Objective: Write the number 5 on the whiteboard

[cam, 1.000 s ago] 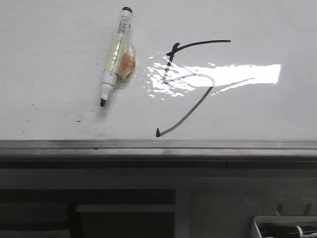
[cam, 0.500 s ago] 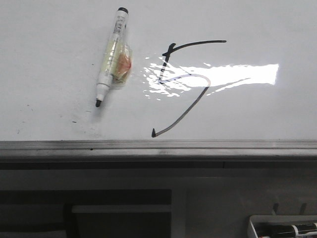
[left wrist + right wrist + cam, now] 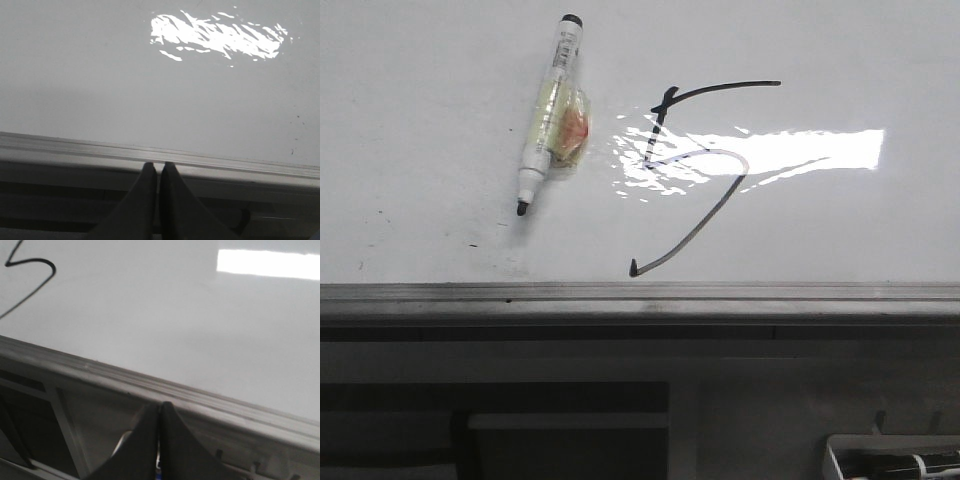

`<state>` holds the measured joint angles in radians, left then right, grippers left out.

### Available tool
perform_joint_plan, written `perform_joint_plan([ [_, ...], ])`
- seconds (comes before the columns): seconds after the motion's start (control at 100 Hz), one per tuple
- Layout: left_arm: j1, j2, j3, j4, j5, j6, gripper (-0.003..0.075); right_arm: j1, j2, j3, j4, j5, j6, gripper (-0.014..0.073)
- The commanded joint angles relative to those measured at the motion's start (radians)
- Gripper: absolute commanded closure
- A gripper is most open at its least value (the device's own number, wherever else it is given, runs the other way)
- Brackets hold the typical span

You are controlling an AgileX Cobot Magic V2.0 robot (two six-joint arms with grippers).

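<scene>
The whiteboard [image 3: 430, 110] fills the upper front view, with its grey edge rail [image 3: 640, 292] below. A slanted black number 5 [image 3: 720, 195] is drawn right of centre, partly under a bright glare. A white marker [image 3: 548, 110] with a black tip lies on the board left of the 5, uncapped, tip toward the rail. My left gripper [image 3: 156, 165] is shut and empty, off the board by the rail [image 3: 75, 150]. My right gripper [image 3: 159, 405] is shut and empty, also below the rail [image 3: 100, 372]. Part of the 5 [image 3: 30, 277] shows in the right wrist view.
A white tray [image 3: 890, 458] holding a dark marker sits at the lower right below the board. Small dark specks [image 3: 472, 244] dot the board near the rail. A dark shelf and frame [image 3: 520, 430] lie under the rail.
The front view has shifted slightly sideways and back. The marker, the 5 and both grippers keep their places on and by the board.
</scene>
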<state>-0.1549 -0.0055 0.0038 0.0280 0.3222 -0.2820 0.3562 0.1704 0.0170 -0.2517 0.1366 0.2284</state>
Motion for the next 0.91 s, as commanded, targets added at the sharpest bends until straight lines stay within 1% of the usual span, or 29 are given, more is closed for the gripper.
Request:
perform_joint_plan([
  [0.0,0.0,-0.027,0.016,-0.006,-0.073,0.003,0.0741,-0.019,0.008,0.022,0.0,0.008,0.005,0.0635],
  [0.09,0.0,-0.027,0.016,-0.006,-0.073,0.003,0.0741,-0.024,0.008,0.022,0.0,0.083,0.005,0.0635],
  [0.9,0.0,-0.027,0.016,-0.006,-0.073,0.003,0.0741,-0.025,0.008,0.022,-0.003,0.081,0.003,0.0635],
])
